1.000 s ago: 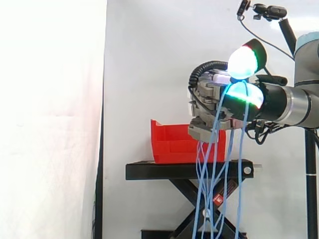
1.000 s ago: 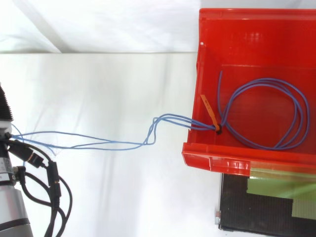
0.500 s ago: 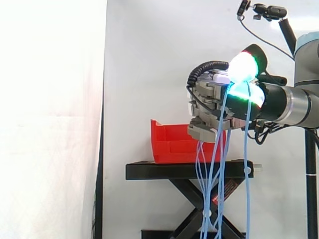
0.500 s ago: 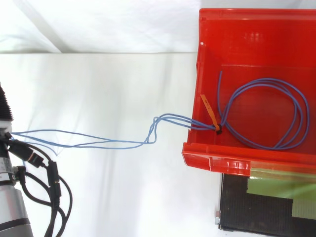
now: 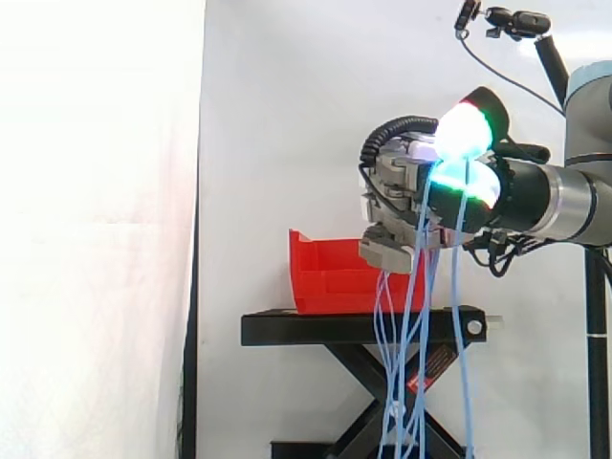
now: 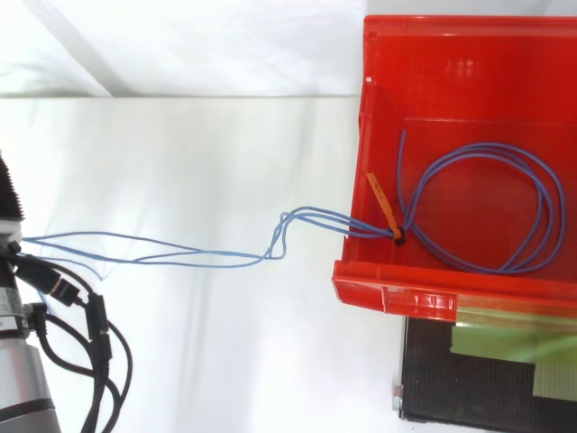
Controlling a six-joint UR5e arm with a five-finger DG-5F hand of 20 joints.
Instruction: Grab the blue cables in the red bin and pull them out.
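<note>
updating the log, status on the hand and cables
Hand shut on blue cables, loose strands hanging below. Tied loop lies in red bin, strands over its wall. Nothing blocking.

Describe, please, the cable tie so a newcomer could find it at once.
Find the red bin in the top view. Inside it blue cables loop and leave over its left wall. The tie sits there, the only orange strip.

A white curtain [image 5: 287,115] hangs behind my work, with a far brighter, washed-out panel [image 5: 96,239] at the side view's left. A black scissor stand [image 5: 363,330] stands before it, greenish tape [image 6: 523,347] on its top seen from above, over a plain white floor [image 6: 180,343].
</note>
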